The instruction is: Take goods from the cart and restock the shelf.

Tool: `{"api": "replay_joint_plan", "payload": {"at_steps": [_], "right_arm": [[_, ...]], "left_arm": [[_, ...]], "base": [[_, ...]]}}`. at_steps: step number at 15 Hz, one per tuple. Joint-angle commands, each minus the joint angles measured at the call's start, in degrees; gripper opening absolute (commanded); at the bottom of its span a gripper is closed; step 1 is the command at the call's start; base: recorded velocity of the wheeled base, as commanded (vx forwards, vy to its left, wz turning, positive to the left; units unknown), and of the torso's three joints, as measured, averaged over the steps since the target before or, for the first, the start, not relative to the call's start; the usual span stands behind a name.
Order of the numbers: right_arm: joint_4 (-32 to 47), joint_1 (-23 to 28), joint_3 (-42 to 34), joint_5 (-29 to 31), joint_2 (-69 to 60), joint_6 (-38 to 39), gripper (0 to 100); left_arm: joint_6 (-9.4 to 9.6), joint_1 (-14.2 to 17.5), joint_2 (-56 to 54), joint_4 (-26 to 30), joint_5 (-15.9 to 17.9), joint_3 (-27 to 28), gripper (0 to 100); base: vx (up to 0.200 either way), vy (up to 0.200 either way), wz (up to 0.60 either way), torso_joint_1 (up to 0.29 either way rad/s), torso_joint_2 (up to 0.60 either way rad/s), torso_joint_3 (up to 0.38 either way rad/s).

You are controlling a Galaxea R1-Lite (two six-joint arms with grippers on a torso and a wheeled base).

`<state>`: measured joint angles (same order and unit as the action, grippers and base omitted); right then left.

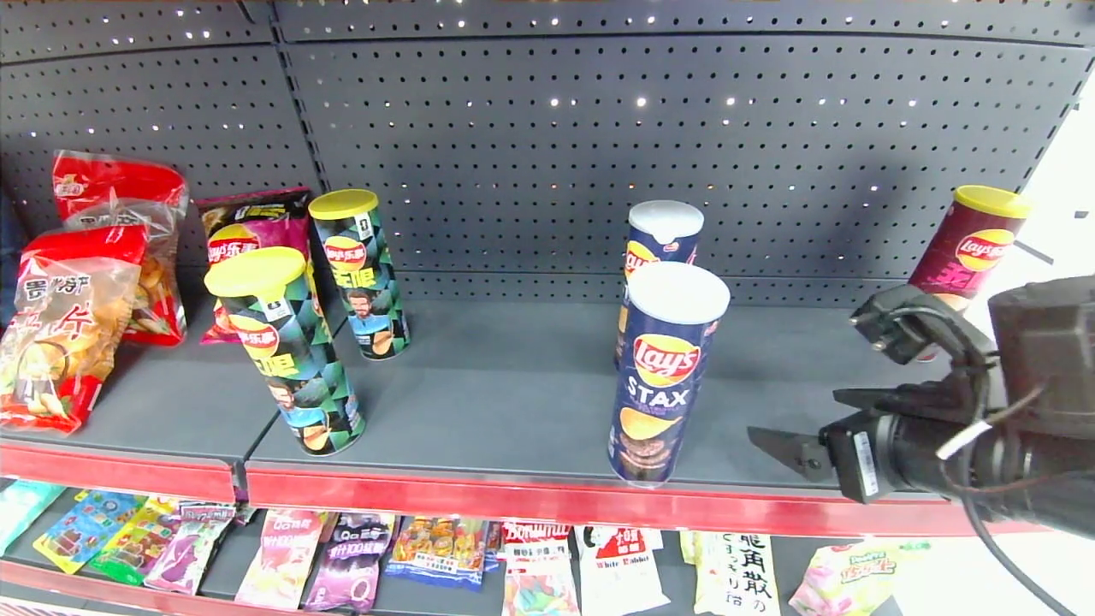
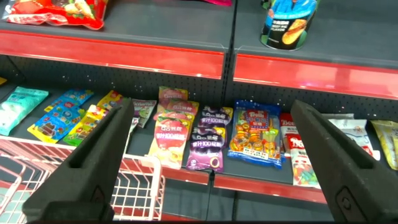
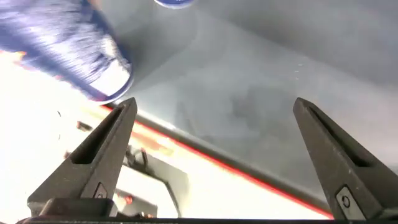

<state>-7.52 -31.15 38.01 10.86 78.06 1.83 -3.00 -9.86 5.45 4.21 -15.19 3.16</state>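
Your right gripper (image 1: pixel 796 415) hangs level with the front edge of the grey metal shelf with a red front lip (image 1: pixel 513 385). Its jaws are spread wide and nothing sits between them. Just to its left, not touching it, stands the tall navy-blue cardboard chip can with a white lid (image 1: pixel 663 376), upright near the lip. In the right wrist view that can (image 3: pixel 68 56) shows as a blur beyond one finger (image 3: pixel 102 149).

A second navy-blue can with a white lid (image 1: pixel 659 235) stands upright directly behind the first. A maroon can with a yellow lid (image 1: pixel 971 239) stands far back at the shelf's right end.

Two teal-and-black patterned cans with yellow lids stand on the left half, one near the front (image 1: pixel 287 351) and one farther back (image 1: pixel 359 274). Beyond them lean a purple crisp bag (image 1: pixel 257 227) and two red-and-clear snack bags (image 1: pixel 64 329).

Your left gripper (image 2: pixel 211 106) is also released and empty. It faces the lower shelf of flat, colourful candy packets (image 2: pixel 205 140), with a corner of the white wire cart (image 2: pixel 140 186) beneath it.
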Motion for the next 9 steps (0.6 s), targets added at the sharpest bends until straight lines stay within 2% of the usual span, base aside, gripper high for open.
{"api": "replay_joint_plan", "payload": {"at_steps": [1,4,7,8,9], "right_arm": [[-0.04,-2.34,-6.37,0.83,-17.85,-0.33,100],[0.49,-1.20,-13.58,2.23,-36.92,-4.20,100],[2.07,8.73,-18.41,6.80,-50.72,-7.01,100],[4.80,13.74,-19.11,7.42,-53.80,-7.01,100],[5.06,14.10,-19.11,7.51,-53.97,-6.93,100]], "left_arm": [[0.01,0.02,0.09,0.01,0.07,0.01,100],[0.27,-0.42,0.09,0.01,0.51,0.01,100],[0.27,-0.42,0.09,0.01,0.51,0.01,100],[0.36,-0.42,0.09,0.01,0.42,0.01,100],[0.36,-0.42,0.09,0.01,0.42,0.01,100]], "base": [[0.000,0.000,0.00,0.000,0.00,0.000],[0.000,0.000,0.00,0.000,0.00,0.000],[0.000,0.000,0.00,0.000,0.00,0.000],[0.000,0.000,0.00,0.000,0.00,0.000],[0.000,0.000,0.00,0.000,0.00,0.000]]}}
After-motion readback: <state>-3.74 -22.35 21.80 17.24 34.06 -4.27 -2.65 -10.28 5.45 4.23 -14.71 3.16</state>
